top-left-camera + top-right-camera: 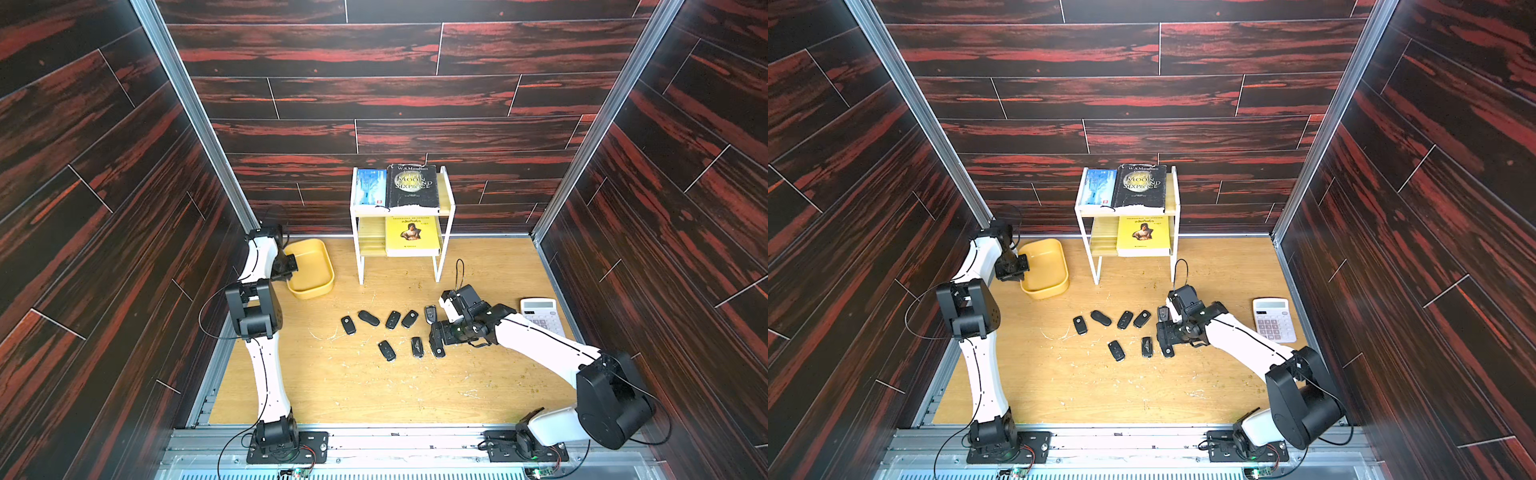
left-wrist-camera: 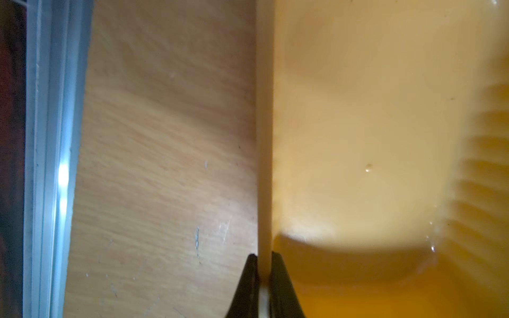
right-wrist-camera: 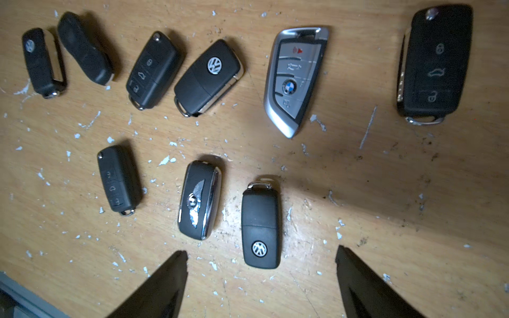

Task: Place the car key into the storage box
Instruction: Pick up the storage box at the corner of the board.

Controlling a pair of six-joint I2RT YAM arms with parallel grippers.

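Lying scattered: nine car keys (image 3: 260,225)

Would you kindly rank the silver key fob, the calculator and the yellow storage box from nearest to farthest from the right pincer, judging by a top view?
From the right pincer:
1. Silver key fob, close by, just farther back.
2. Calculator, off to its right.
3. Storage box, far across on the left.

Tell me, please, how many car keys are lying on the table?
9 car keys, all counted in the right wrist view: six in the farther row, three in the row by the open right tool. In both top views the right arm covers one.
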